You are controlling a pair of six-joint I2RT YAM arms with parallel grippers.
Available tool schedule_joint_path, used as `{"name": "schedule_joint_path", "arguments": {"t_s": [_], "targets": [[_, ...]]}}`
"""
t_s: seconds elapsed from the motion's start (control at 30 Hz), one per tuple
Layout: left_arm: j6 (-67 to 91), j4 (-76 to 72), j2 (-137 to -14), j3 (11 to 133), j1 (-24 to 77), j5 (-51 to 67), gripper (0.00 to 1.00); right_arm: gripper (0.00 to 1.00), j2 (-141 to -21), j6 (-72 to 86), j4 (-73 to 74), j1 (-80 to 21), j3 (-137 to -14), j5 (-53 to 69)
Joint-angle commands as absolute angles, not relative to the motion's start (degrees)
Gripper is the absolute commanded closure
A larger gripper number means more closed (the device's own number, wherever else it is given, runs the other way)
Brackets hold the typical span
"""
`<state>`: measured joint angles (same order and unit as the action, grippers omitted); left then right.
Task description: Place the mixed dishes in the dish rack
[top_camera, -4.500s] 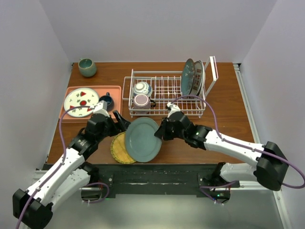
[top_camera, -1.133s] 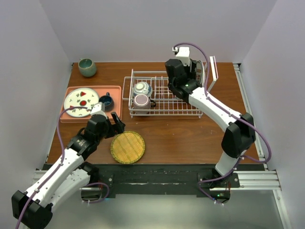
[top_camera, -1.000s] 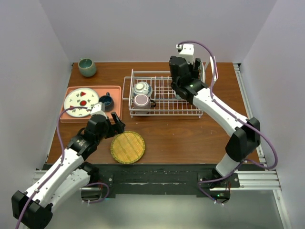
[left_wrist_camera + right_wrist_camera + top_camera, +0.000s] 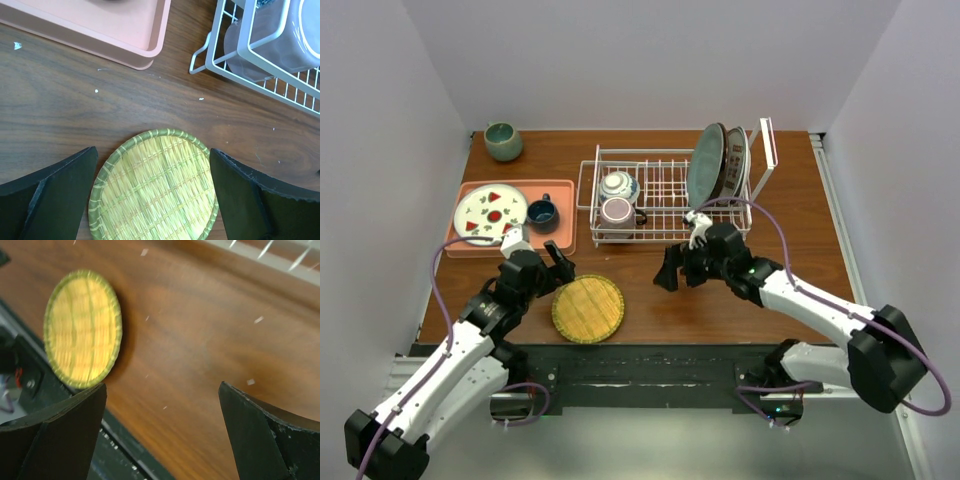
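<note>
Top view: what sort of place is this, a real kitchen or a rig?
Probably a lab test cell, not a kitchen: bare white walls box in a wooden table, a metal rail runs along its near edge, and a dish rack is staged on it.

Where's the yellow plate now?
Top view: the yellow plate lies flat on the table, left of centre, beside the left gripper, in front of the dish rack.

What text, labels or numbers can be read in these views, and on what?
None can be read.
The white plate on the pink tray bears red fruit shapes, no lettering.
The plates standing in the dish rack show nearly edge-on; any rim marking is too small to read.
</note>
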<state>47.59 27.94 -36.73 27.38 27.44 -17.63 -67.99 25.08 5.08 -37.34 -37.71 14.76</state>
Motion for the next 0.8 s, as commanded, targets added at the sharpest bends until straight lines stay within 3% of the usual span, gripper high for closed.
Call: {"name": "schedule_joint_path", "arguments": {"t_s": [0.0, 0.13, 0.23, 0.3, 0.63, 0.77], "targets": [[49.66, 26.63, -36.47, 27.16, 27.60, -20.83, 0.00, 0.01, -70.04, 32.43, -9.75, -41.29, -35.34, 21.63], [50.18, 26.63, -36.74, 26.98, 27.60, -21.27, 0.00, 0.03, -78.38, 34.18, -13.44, -46.31, -36.64, 18.46], [50.36, 26.72, -36.56, 26.89, 27.60, -21.18, 0.00, 0.12, -86.03, 36.99, -18.25, -48.25, -37.53, 18.46], [50.36, 26.89, -36.12, 27.07, 27.60, -21.18, 0.00, 0.23, -89.02, 38.58, -21.17, -49.04, -37.70, 18.63], [50.45, 28.39, -35.07, 27.33, 27.60, -21.80, 0.00, 0.44, -102.30, 41.75, -29.26, -51.85, -41.13, 16.26], [50.36, 28.65, -34.98, 27.60, 27.60, -21.88, 0.00, 0.56, -104.58, 42.98, -29.53, -51.94, -41.48, 15.65]]}}
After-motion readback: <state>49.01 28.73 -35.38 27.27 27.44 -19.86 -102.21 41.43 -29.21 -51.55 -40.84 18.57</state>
